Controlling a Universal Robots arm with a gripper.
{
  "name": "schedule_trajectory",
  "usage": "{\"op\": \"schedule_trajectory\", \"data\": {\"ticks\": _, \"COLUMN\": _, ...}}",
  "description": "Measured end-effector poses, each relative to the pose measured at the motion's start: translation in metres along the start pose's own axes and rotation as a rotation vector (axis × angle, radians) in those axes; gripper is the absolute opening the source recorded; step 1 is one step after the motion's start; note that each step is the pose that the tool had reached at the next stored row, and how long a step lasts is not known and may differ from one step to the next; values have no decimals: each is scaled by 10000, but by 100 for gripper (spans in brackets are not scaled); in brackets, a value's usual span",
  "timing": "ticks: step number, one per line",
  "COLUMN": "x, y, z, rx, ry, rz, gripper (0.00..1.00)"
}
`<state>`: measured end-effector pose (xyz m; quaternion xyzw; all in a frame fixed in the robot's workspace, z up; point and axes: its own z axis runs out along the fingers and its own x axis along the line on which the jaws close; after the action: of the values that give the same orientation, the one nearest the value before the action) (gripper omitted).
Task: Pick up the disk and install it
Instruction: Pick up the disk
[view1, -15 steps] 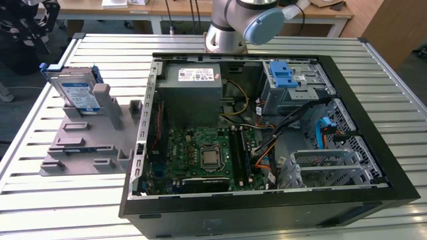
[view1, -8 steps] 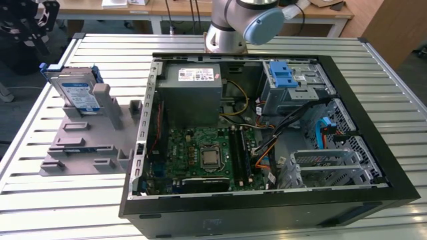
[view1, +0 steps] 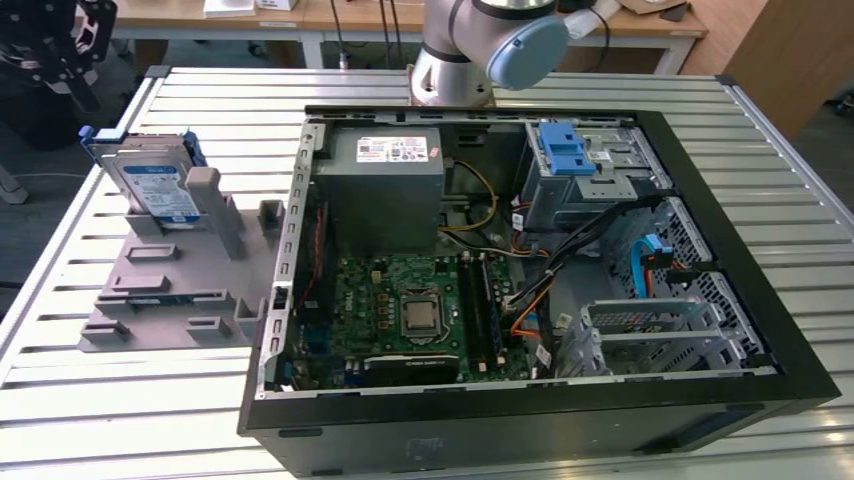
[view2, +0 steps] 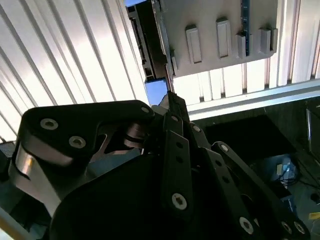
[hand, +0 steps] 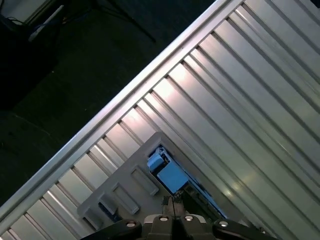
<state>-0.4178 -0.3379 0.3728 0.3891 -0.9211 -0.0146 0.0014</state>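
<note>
Pincer (hand: 172, 201) drawn narrow, fingers tip to tip, gripping nothing, and it's aimed at the blue rail end of the disk (hand: 169, 174), a flat rectangular silver hard drive with white-and-blue label (view1: 154, 185)! It stands on edge in a grey moulded plastic holder (view1: 160, 290) on the ribbed metal table (view1: 120, 400), at ten o'clock from the open black computer case (view1: 534, 425) in the exterior view.
</note>
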Motion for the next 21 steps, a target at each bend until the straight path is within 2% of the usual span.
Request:
{"op": "schedule_trajectory", "data": {"ticks": 10, "x": 0, "y": 0, "z": 6, "rx": 10, "ry": 23, "rz": -1597, "gripper": 11}}
{"op": "schedule_trajectory", "data": {"ticks": 21, "x": 0, "y": 0, "z": 14, "rx": 58, "ry": 12, "rz": -3278, "gripper": 11}}
